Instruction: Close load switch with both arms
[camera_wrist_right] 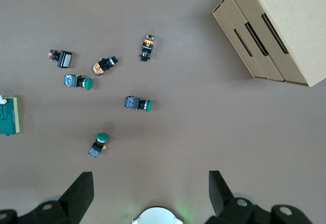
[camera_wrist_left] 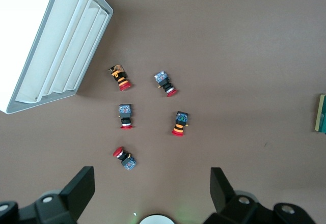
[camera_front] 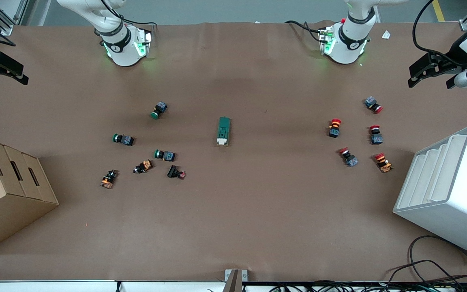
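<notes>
Front view: load switch lies alone mid-counter, clear of both wide-open, empty jaws, left gripper and right gripper parked high; closed or not, can't tell.

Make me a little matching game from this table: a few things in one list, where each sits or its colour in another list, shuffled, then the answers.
Things:
1. load switch
2. cardboard box
3. white rack
4. red-capped buttons

Places or colours:
A. toward the left arm's end of the table, grooved side
B. green, mid-table between the button groups
C. toward the right arm's end, with slots
D. cluster beside the white rack

Pairs: 1-B, 2-C, 3-A, 4-D
</notes>
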Robot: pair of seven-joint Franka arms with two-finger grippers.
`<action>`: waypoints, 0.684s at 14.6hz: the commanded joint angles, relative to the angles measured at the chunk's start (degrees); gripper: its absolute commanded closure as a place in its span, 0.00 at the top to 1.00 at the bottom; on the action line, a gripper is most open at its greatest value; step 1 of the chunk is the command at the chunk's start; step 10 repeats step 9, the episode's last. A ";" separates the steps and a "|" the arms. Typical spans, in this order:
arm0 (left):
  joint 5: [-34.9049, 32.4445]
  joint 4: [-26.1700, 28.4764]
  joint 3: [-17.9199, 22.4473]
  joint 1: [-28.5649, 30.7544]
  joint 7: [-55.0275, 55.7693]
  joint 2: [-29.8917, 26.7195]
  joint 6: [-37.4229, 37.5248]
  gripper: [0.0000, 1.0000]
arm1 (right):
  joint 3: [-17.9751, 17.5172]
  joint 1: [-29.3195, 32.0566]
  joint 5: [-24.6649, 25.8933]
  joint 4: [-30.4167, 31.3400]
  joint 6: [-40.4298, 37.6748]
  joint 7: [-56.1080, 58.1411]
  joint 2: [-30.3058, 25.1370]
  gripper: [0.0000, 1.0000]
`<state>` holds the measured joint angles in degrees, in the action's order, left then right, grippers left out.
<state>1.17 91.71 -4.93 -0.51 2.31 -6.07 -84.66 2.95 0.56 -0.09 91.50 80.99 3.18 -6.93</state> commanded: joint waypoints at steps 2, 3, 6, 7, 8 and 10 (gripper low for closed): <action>-0.74 0.31 0.09 -0.01 -0.46 -0.88 0.11 1.00 | -0.31 0.41 -0.97 0.70 0.92 0.07 -1.33 1.00; -0.65 -0.13 0.18 -0.01 -0.55 -0.62 0.11 1.00 | -0.31 0.32 -0.97 0.61 0.92 0.16 -1.33 1.00; -0.47 -0.83 0.53 0.16 -0.55 0.00 0.11 1.00 | -0.31 0.23 -0.88 -1.22 0.49 -0.28 -0.63 1.00; -0.38 -1.18 0.53 0.16 -0.46 0.26 0.11 1.00 | -0.31 0.23 -0.79 -2.80 0.40 -0.19 0.59 1.00; -0.38 -1.36 0.53 0.08 -0.29 0.44 0.11 1.00 | -0.31 0.23 -0.70 -4.38 -0.12 -0.10 1.47 1.00; -0.38 -1.53 0.45 -0.01 -0.11 0.70 0.11 1.00 | -0.31 0.23 -0.62 -4.92 -1.00 -0.02 2.00 1.00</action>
